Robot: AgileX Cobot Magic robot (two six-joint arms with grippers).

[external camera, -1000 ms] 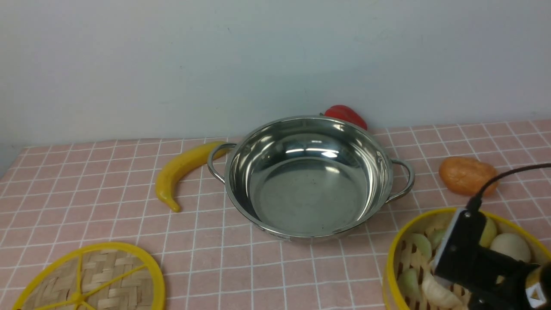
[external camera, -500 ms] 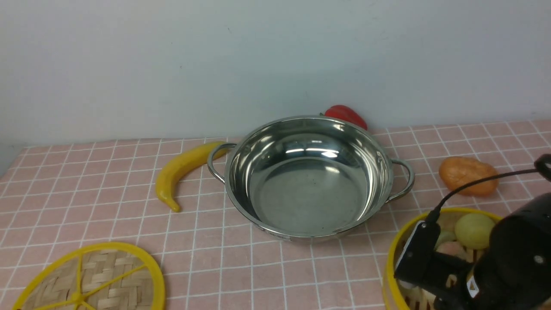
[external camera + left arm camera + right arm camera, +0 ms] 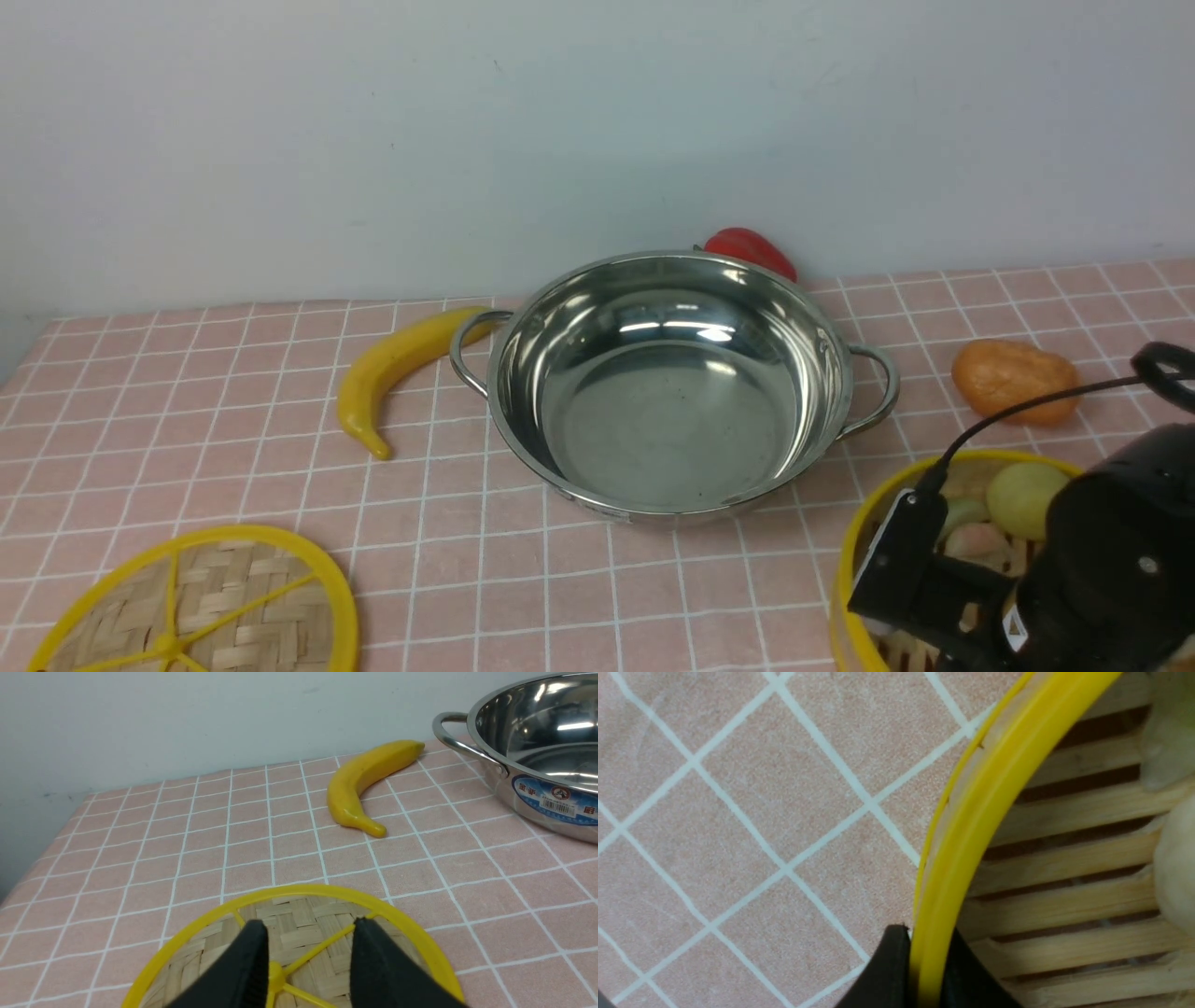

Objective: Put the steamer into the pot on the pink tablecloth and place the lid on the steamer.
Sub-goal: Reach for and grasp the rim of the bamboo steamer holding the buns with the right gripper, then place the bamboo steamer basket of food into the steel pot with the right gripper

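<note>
So the right arm (image 3: 1102, 551) now sits further left over the steamer (image 3: 864, 523), hiding different toy food.

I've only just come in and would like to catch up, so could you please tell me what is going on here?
The robot's right pincer is closed on the yellow rim of the bamboo steamer, which holds toy food and sits on the pink tablecloth. The stainless-steel pot is empty. The left pincer is open over the woven lid, which lies apart from the steamer.
</note>
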